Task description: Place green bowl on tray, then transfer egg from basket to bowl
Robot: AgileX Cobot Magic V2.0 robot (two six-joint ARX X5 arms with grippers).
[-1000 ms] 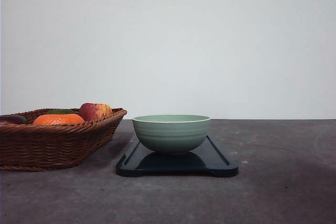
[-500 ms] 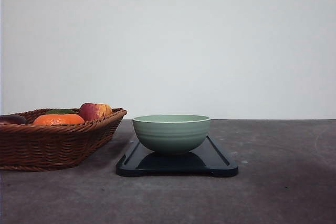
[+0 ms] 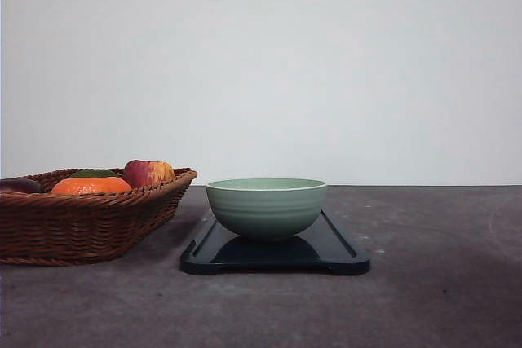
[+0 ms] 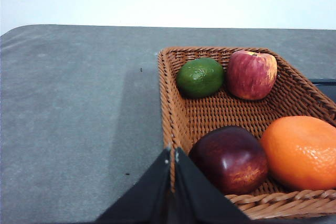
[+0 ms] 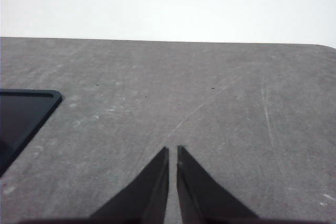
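The pale green bowl [image 3: 266, 208] stands upright on the dark glossy tray [image 3: 334, 254] in the middle of the table. To its left is the brown wicker basket [image 3: 81, 222]. The egg is hidden from these views. My left gripper [image 4: 172, 150] is shut and empty, its tips over the near rim of the basket [image 4: 210, 114]. My right gripper [image 5: 172, 149] is also shut and empty over bare grey table, with a corner of the tray [image 5: 21, 114] off to one side of it.
The basket holds an orange [image 4: 302, 153], a dark red apple [image 4: 231, 158], a red-yellow apple [image 4: 251, 74] and a green citrus fruit [image 4: 199, 77]. The grey table stretches open to the right of the tray. A white wall stands behind.
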